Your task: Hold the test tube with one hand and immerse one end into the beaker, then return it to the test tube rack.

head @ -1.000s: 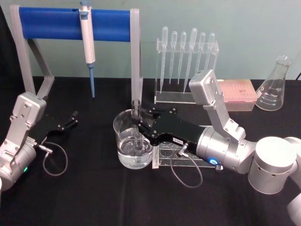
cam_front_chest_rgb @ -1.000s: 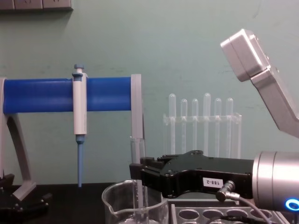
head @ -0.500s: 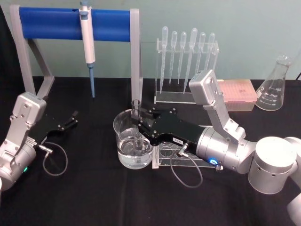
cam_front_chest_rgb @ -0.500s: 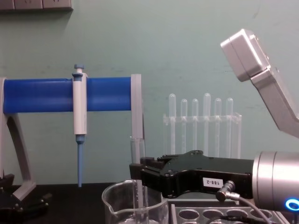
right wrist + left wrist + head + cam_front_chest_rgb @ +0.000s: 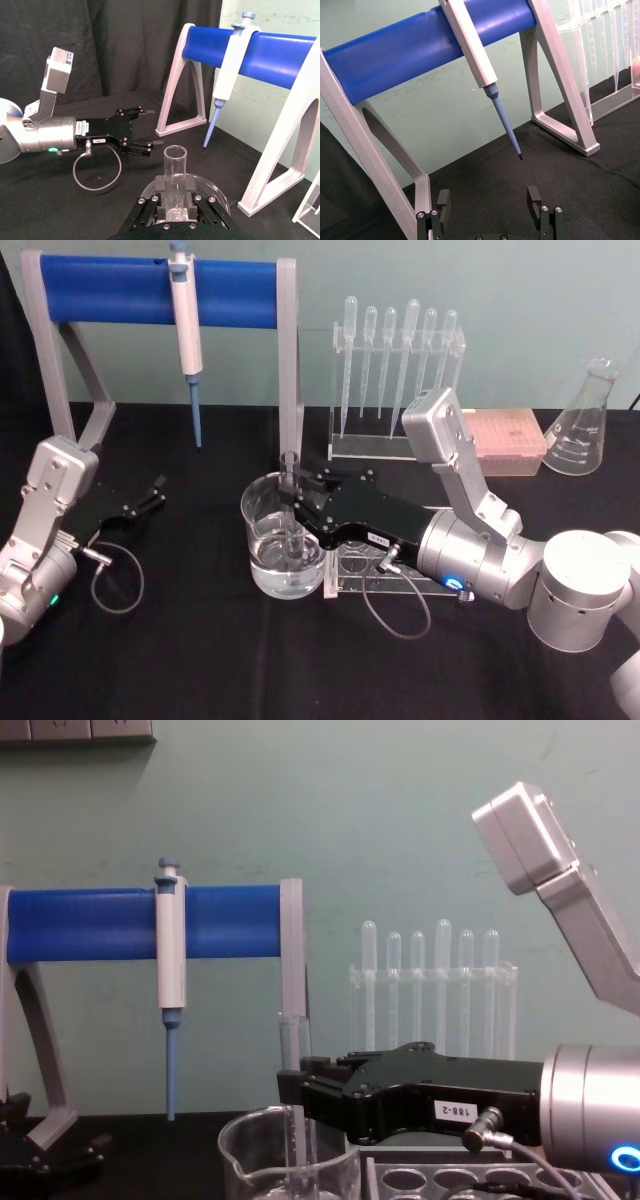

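My right claw grips the test tube upright, its lower end dipped in the beaker. The rack stands just beside the beaker, to my right. My left claw sits idle at far left, spread wide.

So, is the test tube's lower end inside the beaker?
In. The right tool holds the test tube upright, its lower end below the beaker rim, seemingly in the water.
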